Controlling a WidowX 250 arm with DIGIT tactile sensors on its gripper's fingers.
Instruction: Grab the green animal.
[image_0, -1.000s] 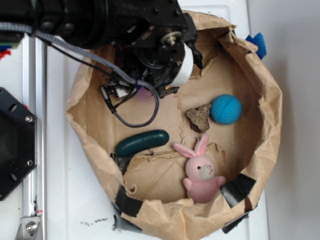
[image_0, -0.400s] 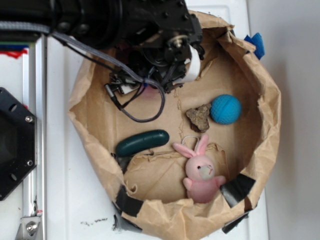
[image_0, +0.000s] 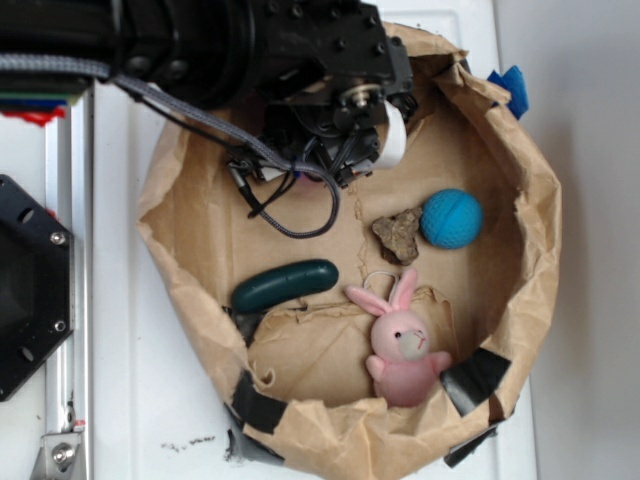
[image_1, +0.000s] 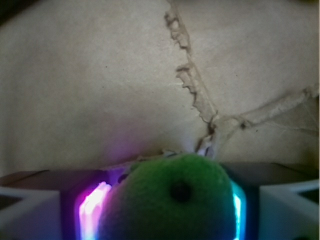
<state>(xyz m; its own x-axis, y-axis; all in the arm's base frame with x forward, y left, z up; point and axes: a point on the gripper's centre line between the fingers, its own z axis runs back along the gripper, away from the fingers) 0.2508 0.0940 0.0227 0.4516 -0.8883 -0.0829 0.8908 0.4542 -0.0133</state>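
Observation:
In the wrist view the green animal (image_1: 175, 197), a fuzzy lime-green plush with a dark round eye, fills the space between my gripper's (image_1: 165, 210) two lit pads, pink on the left (image_1: 92, 212) and cyan on the right (image_1: 237, 210). The pads press on both its sides, so the gripper is shut on it. In the exterior view the black arm (image_0: 320, 90) hangs over the upper left of the brown paper bowl (image_0: 540, 250) and hides both the gripper and the green animal.
Inside the paper bowl lie a dark green cucumber-shaped object (image_0: 285, 285), a pink plush bunny (image_0: 403, 345), a blue ball (image_0: 451, 218) and a brown lump (image_0: 398, 235). Torn paper floor (image_1: 150, 75) lies ahead of the gripper. A metal rail (image_0: 65, 300) runs on the left.
The arm has shifted a little to the right. The other objects in the bowl have not moved.

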